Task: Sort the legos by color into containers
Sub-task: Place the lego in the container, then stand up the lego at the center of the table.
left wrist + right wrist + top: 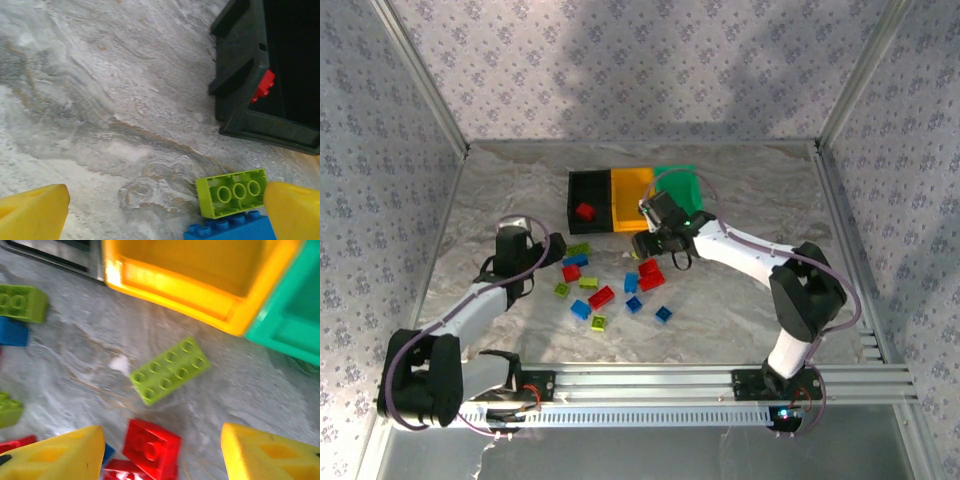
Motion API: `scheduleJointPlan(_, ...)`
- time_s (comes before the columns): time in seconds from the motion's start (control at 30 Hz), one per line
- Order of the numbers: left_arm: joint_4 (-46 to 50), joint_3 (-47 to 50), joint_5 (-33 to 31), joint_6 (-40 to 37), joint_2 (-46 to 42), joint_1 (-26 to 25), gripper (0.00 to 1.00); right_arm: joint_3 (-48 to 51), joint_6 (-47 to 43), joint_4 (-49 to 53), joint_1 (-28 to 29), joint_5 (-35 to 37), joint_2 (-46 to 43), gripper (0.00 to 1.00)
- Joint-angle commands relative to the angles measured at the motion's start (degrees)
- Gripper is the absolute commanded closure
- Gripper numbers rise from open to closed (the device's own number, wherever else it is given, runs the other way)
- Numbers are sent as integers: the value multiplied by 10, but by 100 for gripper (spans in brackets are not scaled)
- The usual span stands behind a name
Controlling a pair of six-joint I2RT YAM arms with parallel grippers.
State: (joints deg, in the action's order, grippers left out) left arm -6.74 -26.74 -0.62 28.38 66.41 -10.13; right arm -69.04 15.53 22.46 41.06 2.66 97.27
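Worktop [740,290]: marbled. Containers [625,222] sit upper centre of top view, black/orange/green in a row, w/ one red brick [585,211] already in black. Right claw [162,450] part open, empty, low over a red lego [152,446]; lime 2x4 [170,371] lies just below orange bin [170,287]. Left claw [162,215] wide, empty, lime brick [232,191] at its lower-right finger. Probably best: centre on one brick, pinch short sides, lift straight, since neighbours crowd. Bin rim close ahead; open room lower right of worktop.

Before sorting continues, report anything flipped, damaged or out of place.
One yellow-green brick lies upside down, its hollow tubes facing up, right next to a blue brick and near the black bin. A red brick is tipped over too, and no damage shows.
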Motion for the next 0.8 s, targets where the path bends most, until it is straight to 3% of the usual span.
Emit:
scheduleJointPlan(0.0, -41, -21, 56, 8, 7, -8, 1, 47, 11, -34, -23, 7, -48, 35)
scheduleJointPlan(0.2, -28, -53, 59, 3, 36, -109, 4, 96, 3, -46, -78, -15, -78, 35)
scheduleJointPlan(0.43, 109, -193, 76, -103, 146, -247, 6, 158, -1, -97, -147, -68, -87, 35)
scheduleJointPlan(0.57, 227, -312, 99, -161, 248, -281, 13, 205, 4, -143, -167, -83, -126, 35)
scheduleJointPlan(0.77, 321, -444, 90, -186, 360, -305, 21, 252, 25, -171, -196, -78, -181, 35)
